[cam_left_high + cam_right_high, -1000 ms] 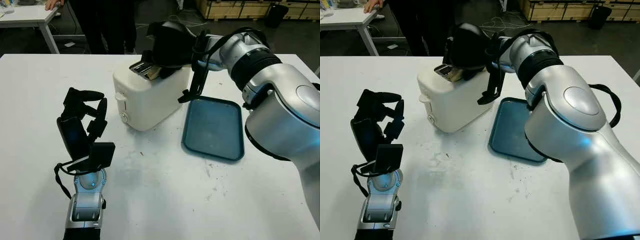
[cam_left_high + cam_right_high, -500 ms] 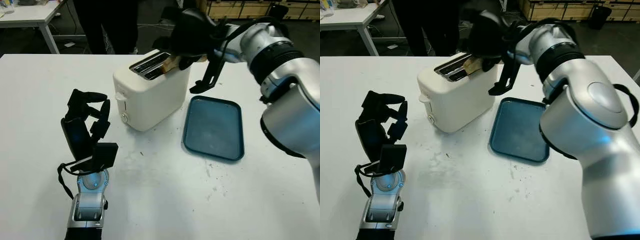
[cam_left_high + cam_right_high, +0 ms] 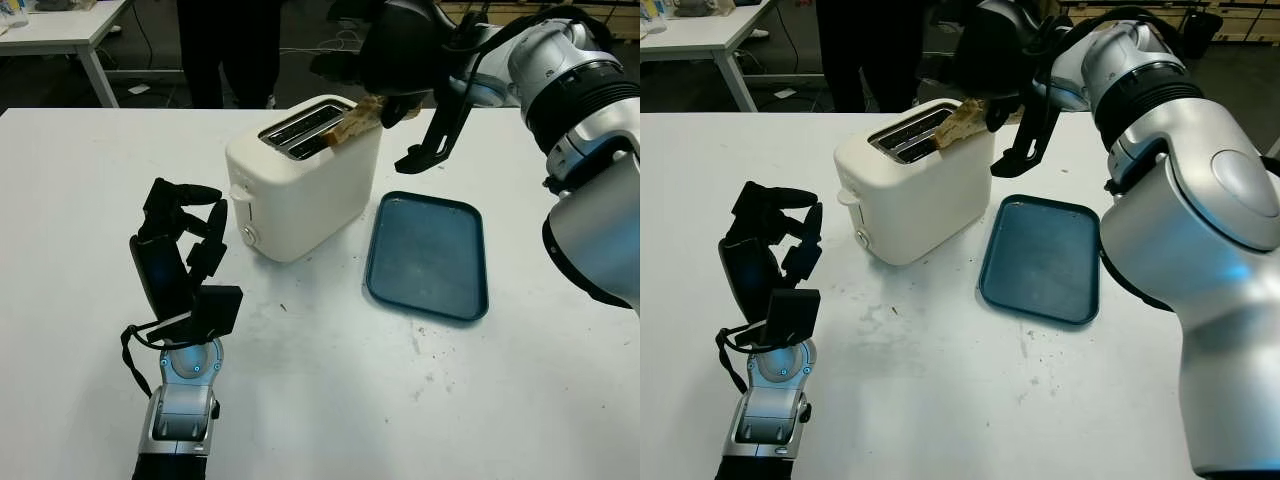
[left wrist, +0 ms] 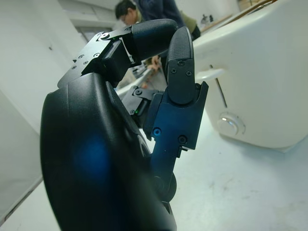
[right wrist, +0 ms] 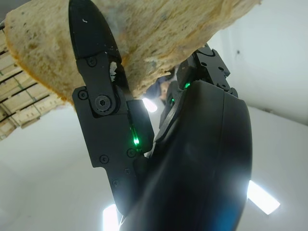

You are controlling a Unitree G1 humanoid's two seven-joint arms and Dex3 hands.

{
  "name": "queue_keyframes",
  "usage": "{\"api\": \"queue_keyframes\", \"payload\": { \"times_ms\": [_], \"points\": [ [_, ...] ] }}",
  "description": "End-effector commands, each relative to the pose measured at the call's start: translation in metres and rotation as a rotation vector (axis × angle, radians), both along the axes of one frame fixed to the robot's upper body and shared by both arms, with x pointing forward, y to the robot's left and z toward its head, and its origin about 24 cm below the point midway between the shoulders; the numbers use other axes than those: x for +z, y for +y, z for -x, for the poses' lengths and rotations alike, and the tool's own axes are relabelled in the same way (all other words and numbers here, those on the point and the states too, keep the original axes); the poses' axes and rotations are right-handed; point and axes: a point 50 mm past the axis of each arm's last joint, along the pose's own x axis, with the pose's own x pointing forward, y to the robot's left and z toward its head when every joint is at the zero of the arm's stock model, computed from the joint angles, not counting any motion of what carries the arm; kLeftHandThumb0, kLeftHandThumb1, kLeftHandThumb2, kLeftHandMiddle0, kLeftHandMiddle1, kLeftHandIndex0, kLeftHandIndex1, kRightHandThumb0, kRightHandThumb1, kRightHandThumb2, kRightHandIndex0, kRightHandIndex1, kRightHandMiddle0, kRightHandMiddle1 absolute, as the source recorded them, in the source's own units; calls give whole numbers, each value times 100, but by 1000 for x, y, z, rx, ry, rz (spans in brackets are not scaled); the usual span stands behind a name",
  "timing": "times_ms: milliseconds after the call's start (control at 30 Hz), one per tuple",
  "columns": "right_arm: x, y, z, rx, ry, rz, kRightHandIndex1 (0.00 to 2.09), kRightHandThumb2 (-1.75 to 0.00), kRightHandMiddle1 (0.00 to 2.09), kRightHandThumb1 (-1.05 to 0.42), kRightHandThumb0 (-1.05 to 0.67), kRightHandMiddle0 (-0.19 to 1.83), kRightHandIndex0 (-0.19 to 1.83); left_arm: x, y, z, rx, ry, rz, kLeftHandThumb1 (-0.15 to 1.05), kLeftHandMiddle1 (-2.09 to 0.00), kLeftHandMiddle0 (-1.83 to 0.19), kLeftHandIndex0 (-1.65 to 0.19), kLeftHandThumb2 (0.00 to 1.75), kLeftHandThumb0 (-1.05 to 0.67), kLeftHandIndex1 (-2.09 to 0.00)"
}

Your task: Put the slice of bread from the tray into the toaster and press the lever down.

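Right robot hand (image 3: pixel 385 55) spread open around the bread slice (image 3: pixel 358 121) above the toaster (image 3: pixel 300 180); left robot hand (image 3: pixel 175 245) curled, empty.

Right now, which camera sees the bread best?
The right wrist view: the bread looms close, between the right robot hand's spread fingers. Both eye views show it small, tilted above the toaster.

Bright even overhead light; soft shadows; ceiling lamps glare.
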Motion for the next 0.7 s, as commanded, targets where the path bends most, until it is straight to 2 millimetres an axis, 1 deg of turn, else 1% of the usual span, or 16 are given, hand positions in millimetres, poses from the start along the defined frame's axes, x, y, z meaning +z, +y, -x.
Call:
{"api": "queue_keyframes", "payload": {
  "times_ms": [0, 67, 100, 167, 200, 267, 300, 333, 400, 433, 467, 500, 533, 633, 667],
  "points": [
    [12, 10, 4, 81, -43, -36, 57, 0, 10, -89, -79, 34, 5, 1, -4, -1, -4, -16, -4, 92, -175, -75, -57, 28, -46, -146],
    [15, 13, 6, 107, -63, -44, 83, -7, 23, -91, -63, 67, 37, 1, -4, 0, -2, -19, -3, 92, -175, -74, -57, 29, -46, -147],
    [16, 14, 6, 112, -62, -57, 98, -7, 33, -91, -57, 87, 59, 1, -4, 0, -2, -22, -3, 92, -175, -74, -57, 29, -45, -147],
    [17, 15, 6, 113, -55, -73, 106, -2, 57, -90, -55, 97, 78, 1, -4, 0, -4, -25, 2, 92, -175, -74, -56, 29, -45, -147],
    [16, 14, 6, 118, -46, -87, 116, -1, 69, -86, -56, 97, 81, 1, -4, 0, -3, -23, 4, 92, -175, -74, -56, 29, -45, -147],
    [12, 12, 7, 127, -29, -107, 151, 0, 109, -81, -57, 90, 79, 1, -4, 0, 1, -19, 6, 92, -175, -73, -56, 28, -45, -147],
    [10, 11, 6, 122, -25, -103, 159, -1, 123, -81, -56, 85, 80, 1, -4, 0, 2, -17, 6, 92, -175, -73, -56, 28, -45, -147],
    [9, 10, 6, 116, -24, -91, 159, 0, 117, -81, -56, 86, 83, 1, -4, 0, 1, -17, 8, 92, -175, -73, -56, 28, -46, -147],
    [6, 7, 5, 101, -31, -61, 159, 0, 98, -82, -56, 91, 85, 1, -4, 0, -3, -16, 9, 92, -175, -73, -56, 29, -45, -147],
    [5, 6, 4, 92, -41, -43, 155, 0, 92, -82, -57, 92, 87, 1, -4, 0, -7, -17, 13, 92, -175, -73, -56, 29, -46, -147],
    [5, 6, 4, 86, -48, -33, 148, 0, 91, -84, -58, 94, 90, 1, -4, 0, -10, -20, 13, 92, -175, -73, -56, 29, -45, -147],
    [5, 5, 3, 84, -53, -29, 146, 0, 94, -84, -59, 95, 95, 1, -4, 0, -11, -22, 12, 92, -175, -73, -55, 28, -45, -147],
    [5, 5, 3, 86, -60, -27, 148, 0, 107, -86, -59, 93, 98, 1, -4, 0, -10, -22, 9, 92, -175, -73, -55, 28, -45, -146],
    [6, 4, 4, 113, -97, -27, 170, -1, 157, -91, -62, 84, 103, 1, -4, -1, -10, -25, 7, 92, -175, -73, -55, 27, -44, -146],
    [6, 4, 4, 130, -116, -25, 172, -4, 165, -91, -64, 86, 110, 1, -4, -1, -11, -25, 9, 92, -175, -73, -56, 27, -44, -145]
  ]
}}
